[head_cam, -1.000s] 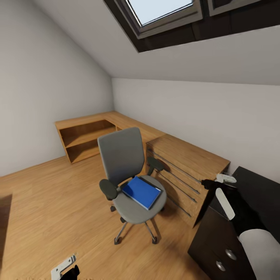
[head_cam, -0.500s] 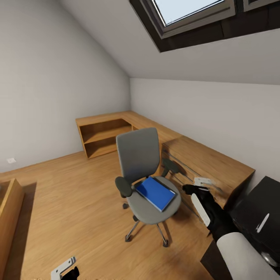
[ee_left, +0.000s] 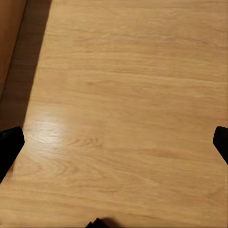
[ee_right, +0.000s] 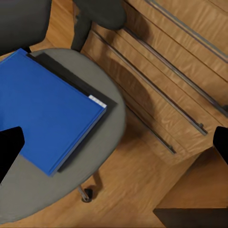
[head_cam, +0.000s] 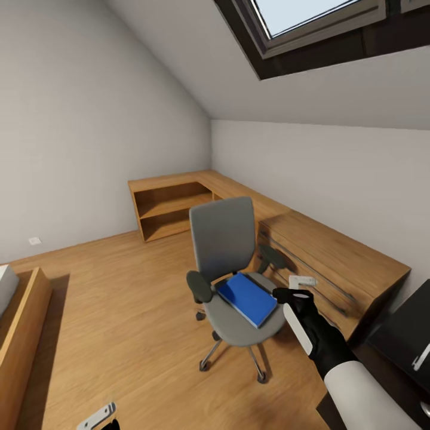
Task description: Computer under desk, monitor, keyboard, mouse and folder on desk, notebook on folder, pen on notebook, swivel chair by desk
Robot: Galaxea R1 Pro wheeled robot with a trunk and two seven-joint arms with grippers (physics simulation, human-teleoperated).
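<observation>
The swivel chair [head_cam: 224,239] stands on the wooden floor with its grey back to the corner. The blue folder [head_cam: 246,298] lies flat on its seat [ee_right: 111,102] and shows from above in the right wrist view [ee_right: 47,114]. My right gripper [head_cam: 298,285] hovers just right of the seat, near the folder's edge. Its black fingertips [ee_right: 9,149] stand wide apart, open [ee_right: 114,145], with nothing between them. My left gripper [ee_left: 114,142] is open over bare floor, low at the head view's bottom edge [head_cam: 98,417]. A corner of the black desk [head_cam: 406,331] shows at lower right, with a slim white stick, seemingly the pen [head_cam: 421,356], on it.
A wooden chest of drawers [head_cam: 334,257] stands right behind the chair, close to its armrest [ee_right: 99,14]. A low wooden shelf unit [head_cam: 173,206] fills the room's corner. A wooden bed frame [head_cam: 21,322] lies at the left. A skylight sits in the sloped ceiling.
The camera has swung left, shifting the whole picture right. My right arm has reached from over the desk corner to the chair seat, ending beside the folder.
</observation>
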